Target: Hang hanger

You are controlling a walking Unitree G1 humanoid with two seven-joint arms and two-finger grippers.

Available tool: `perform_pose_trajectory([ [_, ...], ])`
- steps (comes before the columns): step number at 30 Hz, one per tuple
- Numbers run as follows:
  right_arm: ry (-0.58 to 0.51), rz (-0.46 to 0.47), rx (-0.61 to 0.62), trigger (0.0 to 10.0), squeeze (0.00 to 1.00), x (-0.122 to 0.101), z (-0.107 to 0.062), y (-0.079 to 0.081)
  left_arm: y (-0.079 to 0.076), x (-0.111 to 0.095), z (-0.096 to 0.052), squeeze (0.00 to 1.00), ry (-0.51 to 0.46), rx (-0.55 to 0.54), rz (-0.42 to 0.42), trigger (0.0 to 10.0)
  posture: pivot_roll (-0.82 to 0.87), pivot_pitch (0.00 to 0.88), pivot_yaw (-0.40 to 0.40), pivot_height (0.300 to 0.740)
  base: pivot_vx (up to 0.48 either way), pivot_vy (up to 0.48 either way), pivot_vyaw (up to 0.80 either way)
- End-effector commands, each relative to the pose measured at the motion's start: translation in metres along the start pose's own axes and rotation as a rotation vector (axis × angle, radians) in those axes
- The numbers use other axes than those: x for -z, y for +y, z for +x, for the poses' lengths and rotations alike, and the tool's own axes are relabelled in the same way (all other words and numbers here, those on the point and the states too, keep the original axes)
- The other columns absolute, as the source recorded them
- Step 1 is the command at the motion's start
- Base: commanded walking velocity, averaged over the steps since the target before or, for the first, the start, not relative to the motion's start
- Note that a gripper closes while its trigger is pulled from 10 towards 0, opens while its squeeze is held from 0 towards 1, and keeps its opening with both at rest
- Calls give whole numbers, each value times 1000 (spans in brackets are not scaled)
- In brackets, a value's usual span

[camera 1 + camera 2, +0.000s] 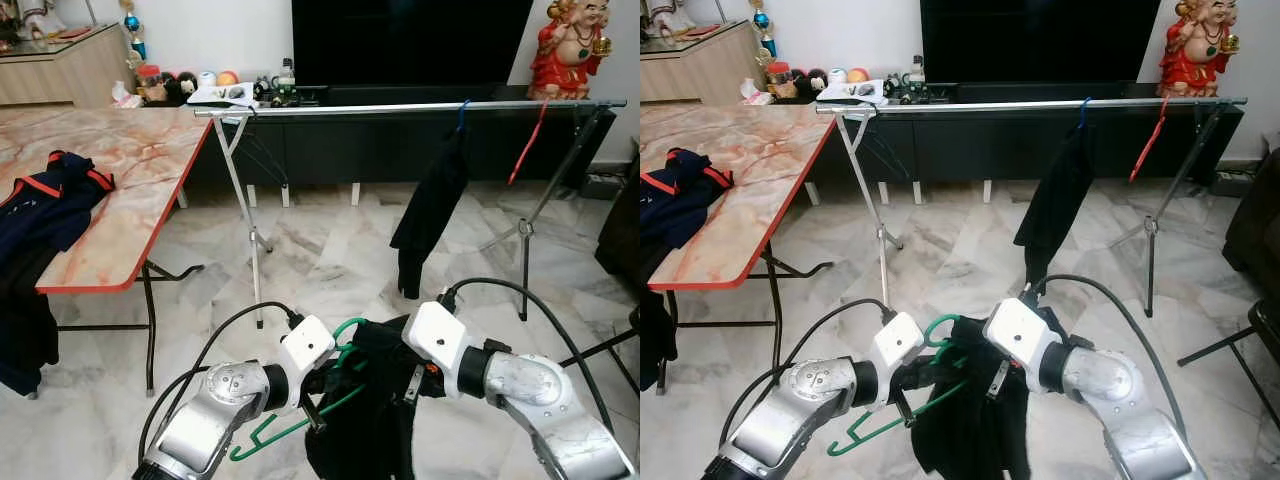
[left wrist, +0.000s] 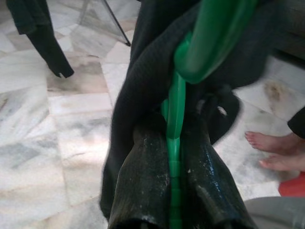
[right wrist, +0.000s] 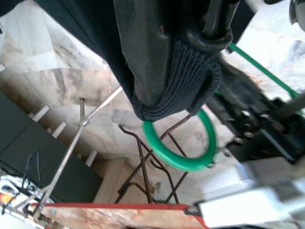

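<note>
Green hanger (image 1: 300, 420) sits low and close to the robot's body, carrying a dark garment (image 1: 365, 420) that droops toward the marble floor (image 1: 320, 260). The left gripper (image 2: 174, 191) has its jaws clenched on the hanger's thin green bar, with the cloth bunched just beyond the fingers (image 2: 143, 181). The right gripper (image 3: 186, 52) is pinched on a ribbed edge of the garment, right beside the hanger's hook loop (image 3: 183, 148). A person's bare feet (image 2: 271, 152) stand on the floor close by.

Farther out, the drying rack's metal rail (image 1: 400, 108) spans the room in front of the TV cabinet (image 1: 400, 60). One dark garment on a blue hanger (image 1: 430, 210) already hangs from it, and a red hanger (image 1: 527, 145) hangs near the rail's far end. To the left, a marble-patterned surface (image 1: 130, 170) holds a navy and red garment (image 1: 50, 200).

The rail is well apart from the hanger, so a lift and reach are left. The risk, as I judge it: the cloth may slide off while rising, since the right grip holds fabric only. The hook could also miss the rail or snag the hanging garment.
</note>
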State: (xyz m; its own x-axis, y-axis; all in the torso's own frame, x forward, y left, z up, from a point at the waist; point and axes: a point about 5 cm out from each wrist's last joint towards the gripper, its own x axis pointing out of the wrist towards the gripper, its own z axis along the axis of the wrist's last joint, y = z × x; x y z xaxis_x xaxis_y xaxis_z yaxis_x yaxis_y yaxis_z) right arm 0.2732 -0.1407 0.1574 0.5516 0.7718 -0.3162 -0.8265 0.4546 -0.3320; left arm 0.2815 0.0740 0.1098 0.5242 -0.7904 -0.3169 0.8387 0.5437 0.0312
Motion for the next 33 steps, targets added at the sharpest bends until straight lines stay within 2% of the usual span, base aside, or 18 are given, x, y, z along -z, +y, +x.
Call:
perform_pose_trajectory([
  [1,-35,-30,-24,10000,0,-9,-3,1,7,-3,-1,0,-16,-31,4,10000,75,32,21,740,0,0,0],
  [5,-18,-33,-43,10000,0,-6,-3,4,8,-2,0,0,-18,-38,-2,10000,75,30,22,740,0,0,0],
  [7,-8,-35,-57,10000,220,-5,-3,6,8,-2,0,0,-21,-46,-5,10000,75,29,23,740,0,0,0],
  [8,-1,-37,-63,10000,388,-4,-3,7,9,-2,1,0,-23,-52,-7,10000,75,29,23,740,0,0,0],
  [9,5,-38,-68,10000,690,-3,-3,8,10,-2,1,0,-26,-58,-8,10000,75,29,23,740,0,0,0],
  [10,15,-38,-75,10000,875,-2,-3,9,11,-3,1,0,-31,-63,-10,10000,75,29,23,740,0,0,0],
  [11,15,-38,-75,10000,875,-2,-3,9,11,-3,1,0,-31,-63,-10,10000,75,29,23,740,0,0,0],
  [12,24,-40,-79,10000,1000,-1,-4,10,11,-4,2,0,-39,-67,-12,10000,75,29,23,740,0,0,0],
  [17,37,-38,-90,10000,1000,2,-4,12,12,-11,3,0,-99,-70,-54,10000,69,33,23,740,0,0,0],
  [27,63,-46,-103,10000,1000,4,-5,13,13,-11,3,0,-104,-76,-60,10000,71,37,21,740,0,0,0],
  [33,137,-33,-147,10000,1000,19,-11,19,12,-11,3,0,-104,-71,-60,10000,67,40,22,740,0,0,0],
])
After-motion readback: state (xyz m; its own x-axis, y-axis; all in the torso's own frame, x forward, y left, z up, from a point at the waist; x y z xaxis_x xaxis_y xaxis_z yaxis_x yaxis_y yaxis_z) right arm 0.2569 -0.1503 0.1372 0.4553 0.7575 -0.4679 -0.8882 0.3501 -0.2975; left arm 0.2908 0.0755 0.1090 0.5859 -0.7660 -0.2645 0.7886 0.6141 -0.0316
